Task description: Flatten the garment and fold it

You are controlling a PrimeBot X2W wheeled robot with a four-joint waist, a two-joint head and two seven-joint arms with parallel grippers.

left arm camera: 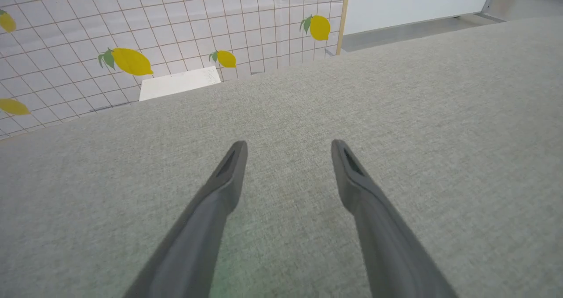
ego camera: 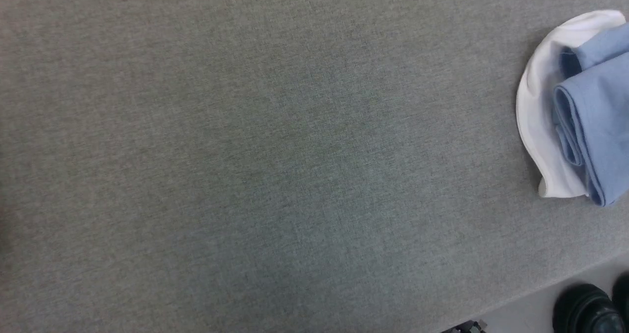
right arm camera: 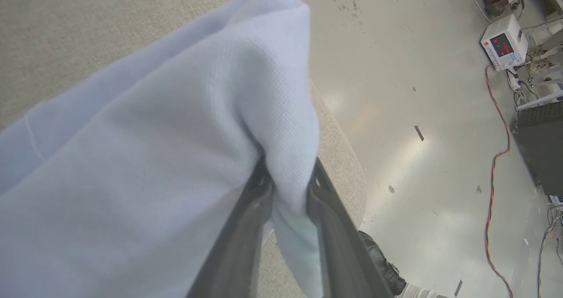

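Observation:
The garment (ego camera: 597,112), a light blue knit shirt on top of a white cloth (ego camera: 538,107), lies bunched at the right edge of the head view on the grey table (ego camera: 275,156). In the right wrist view a thick fold of the light blue garment (right arm camera: 145,157) is between the two dark fingers of my right gripper (right arm camera: 288,186), which is opening near the table's rounded corner. My left gripper (left arm camera: 288,150) hovers open over bare grey table cloth, with nothing between its fingers.
The table's near edge (ego camera: 540,286) runs across the lower right of the head view, with a person's black shoes (ego camera: 587,308) on the floor beyond it. A lemon-patterned tiled wall (left arm camera: 132,34) stands past the table's far edge. Cables and a power unit (right arm camera: 503,43) lie on the floor.

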